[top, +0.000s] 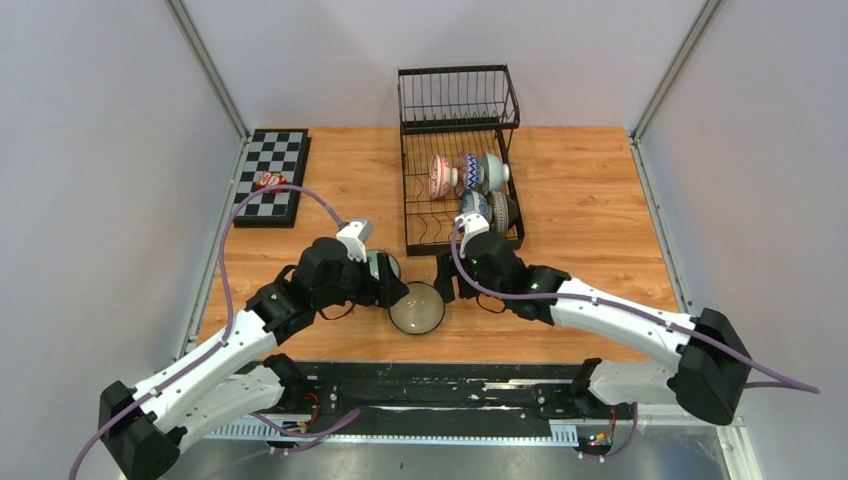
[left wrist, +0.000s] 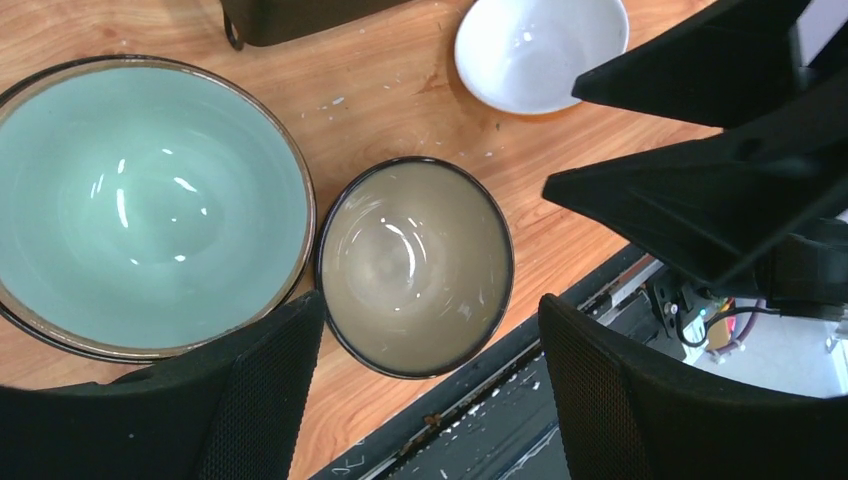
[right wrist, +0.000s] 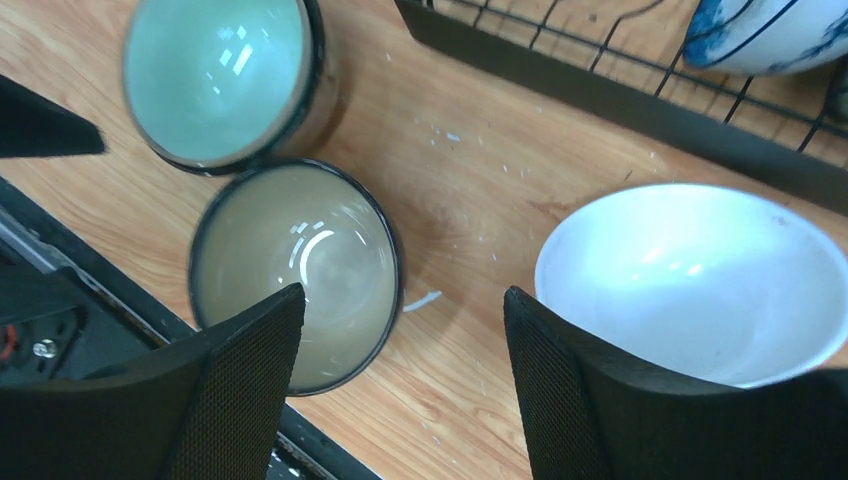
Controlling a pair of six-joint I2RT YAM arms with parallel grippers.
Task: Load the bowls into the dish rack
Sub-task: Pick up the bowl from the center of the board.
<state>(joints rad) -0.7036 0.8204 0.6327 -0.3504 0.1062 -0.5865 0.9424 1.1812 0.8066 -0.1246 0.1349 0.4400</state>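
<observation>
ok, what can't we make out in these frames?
- Top view: pale green bowl mostly under left arm, white-inside bowl under right arm.
- Top view: red item on checkerboard, too small to identify.
- Right wrist: blue-patterned bowl cut off by top edge.
- Top view: bowls in dish rack overlap; count unclear.

I saw a wood-grain table carrying the black wire dish rack at its far middle and a checkerboard by the far left edge. Near the front edge stood a cream dark-rimmed bowl just beside a pale green bowl, both upright. A white-lined bowl sat close to the rack's front, with pale specks scattered on the wood between them.
</observation>
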